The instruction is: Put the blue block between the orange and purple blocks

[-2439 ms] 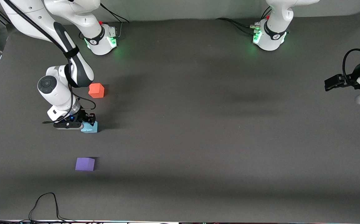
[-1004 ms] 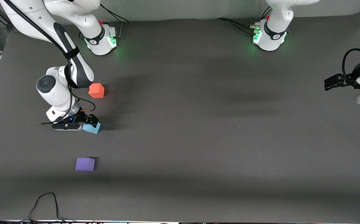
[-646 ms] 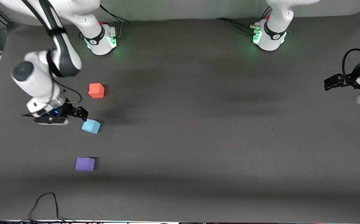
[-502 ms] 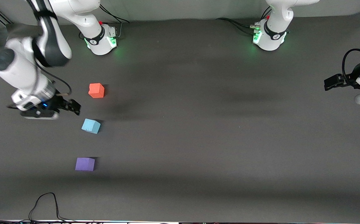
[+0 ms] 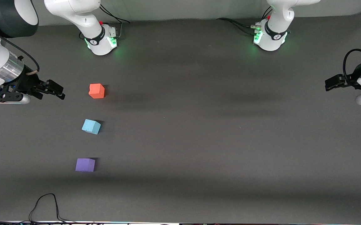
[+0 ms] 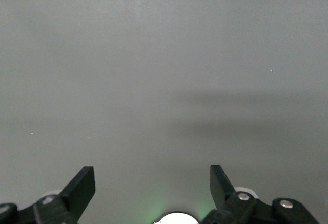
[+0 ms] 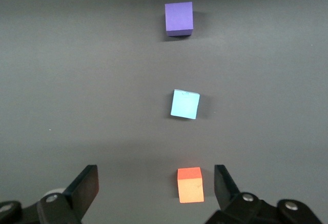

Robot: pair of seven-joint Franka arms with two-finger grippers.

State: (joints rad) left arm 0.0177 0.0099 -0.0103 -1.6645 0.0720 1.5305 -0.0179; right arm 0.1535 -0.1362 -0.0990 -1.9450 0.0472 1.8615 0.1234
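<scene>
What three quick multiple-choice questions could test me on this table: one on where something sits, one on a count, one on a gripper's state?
1. Where is the blue block?
A. On the orange block
B. Between the orange block and the purple block
C. In the right gripper

2. How many blocks lie on the table?
A. Two
B. Three
C. Four

3. What state is the right gripper in?
A. Open, holding nothing
B. Shut on the purple block
C. Shut on the blue block

Answers: 1 B, it sits on the table in line with both; 2 B, one each of orange, blue, purple; 3 A, the right wrist view shows its fingers spread and empty.
</scene>
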